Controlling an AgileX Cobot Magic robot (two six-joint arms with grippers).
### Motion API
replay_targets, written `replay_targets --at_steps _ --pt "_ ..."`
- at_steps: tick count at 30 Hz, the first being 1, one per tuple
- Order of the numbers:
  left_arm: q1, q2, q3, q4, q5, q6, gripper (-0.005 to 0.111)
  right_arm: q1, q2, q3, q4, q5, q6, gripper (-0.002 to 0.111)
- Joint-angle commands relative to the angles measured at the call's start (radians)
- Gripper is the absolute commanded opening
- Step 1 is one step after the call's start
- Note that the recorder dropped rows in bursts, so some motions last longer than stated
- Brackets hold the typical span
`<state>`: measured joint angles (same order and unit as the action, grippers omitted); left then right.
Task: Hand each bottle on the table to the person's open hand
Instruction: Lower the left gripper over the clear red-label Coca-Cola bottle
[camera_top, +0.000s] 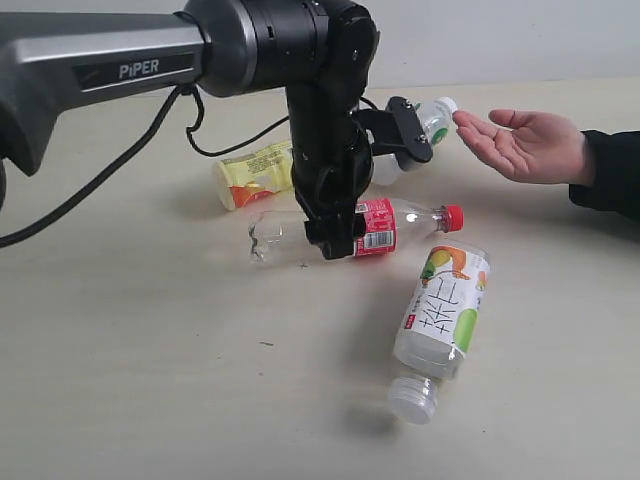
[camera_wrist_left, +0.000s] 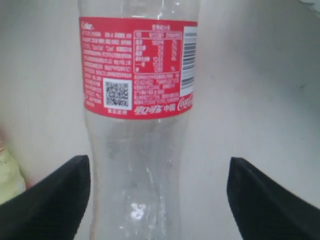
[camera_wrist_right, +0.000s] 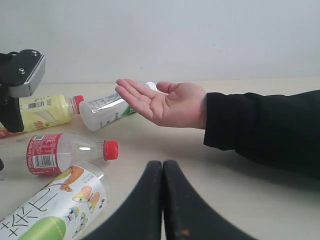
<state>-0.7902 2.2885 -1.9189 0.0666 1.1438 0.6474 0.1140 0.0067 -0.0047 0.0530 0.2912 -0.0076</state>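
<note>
On the pale table (camera_top: 150, 380), all four bottles lie on their sides. The left gripper (camera_top: 336, 238) is down over the clear bottle with red label (camera_wrist_left: 137, 70). Its jaws are wide apart, one on each side of the bottle's clear body, with a gap visible on both sides, so there is no grip. That bottle's red cap points toward the person's side. The yellow bottle (camera_top: 255, 172) lies just behind the arm and is partly hidden by it. The bottle with white-green label (camera_wrist_right: 102, 111) lies beside the person's open hand (camera_top: 525, 145), white cap close to the fingertips; contact cannot be told. The hand is palm up, holding nothing, hovering above the table's far right. The wider bottle (camera_top: 445, 305) lies nearer the front, just beside the red-label one, with its white cap toward the front edge. The right gripper (camera_wrist_right: 163, 172) is well above the table, jaws pressed together with nothing between them, pointing toward the hand and well apart from all the bottles.
</note>
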Motion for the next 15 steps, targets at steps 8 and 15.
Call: replay_targets --at_steps 8,15 --pt "0.010 0.052 -0.004 0.008 -0.073 0.004 0.073 -0.005 -0.007 0.005 -0.001 -0.008 0.002 0.000" --pt "0.012 0.067 -0.004 0.008 -0.081 0.004 0.073 -0.005 -0.007 0.005 -0.001 -0.008 0.002 0.000"
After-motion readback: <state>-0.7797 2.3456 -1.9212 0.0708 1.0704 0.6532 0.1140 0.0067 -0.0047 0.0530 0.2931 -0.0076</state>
